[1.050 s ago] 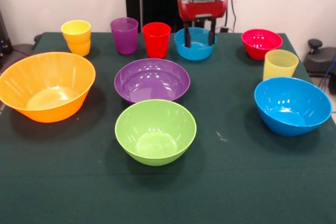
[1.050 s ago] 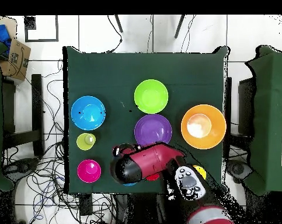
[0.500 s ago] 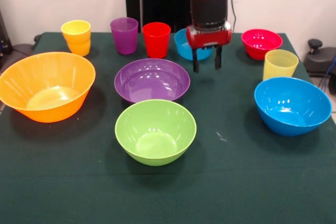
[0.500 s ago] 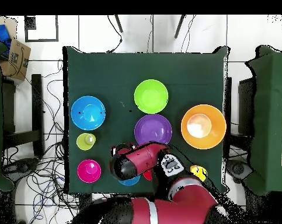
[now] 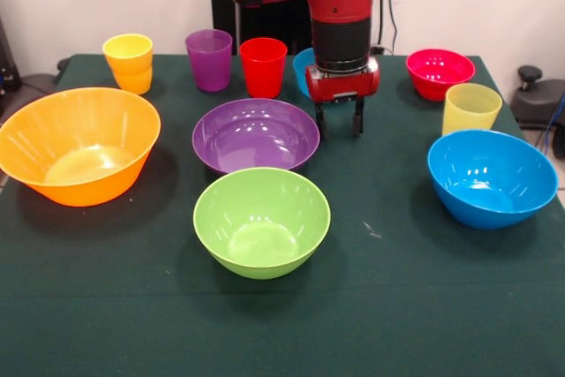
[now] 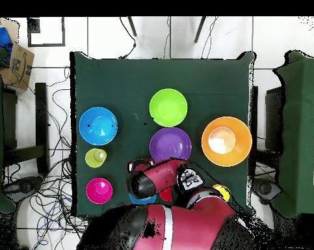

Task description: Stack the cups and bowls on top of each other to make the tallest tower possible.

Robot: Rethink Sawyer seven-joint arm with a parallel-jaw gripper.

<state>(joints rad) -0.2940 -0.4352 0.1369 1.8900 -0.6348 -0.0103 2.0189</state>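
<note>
My gripper [image 5: 339, 121] hangs open and empty just above the cloth, close to the right rim of the purple bowl [image 5: 256, 134]. The small translucent blue bowl [image 5: 303, 68] is half hidden behind my wrist. Green bowl [image 5: 261, 221], orange bowl [image 5: 78, 143] and large blue bowl [image 5: 492, 176] each stand alone, as does the red-pink bowl [image 5: 439, 71]. Along the far edge stand the orange-yellow cup [image 5: 129, 62], purple cup [image 5: 209, 59] and red cup [image 5: 263, 66]. The pale yellow cup [image 5: 470, 108] is at the right. No bowl rests on another, so no tower shows.
A dark green cloth covers the table [image 5: 397, 306]. In the overhead view my arm [image 6: 160, 182] covers the gripper, with the purple bowl [image 6: 169, 142] just beyond it. Cables and black stands [image 6: 23, 156] ring the table.
The gripper has dropped almost straight down beside the purple bowl. It stays open and empty. The arm now reaches lower over the table.
</note>
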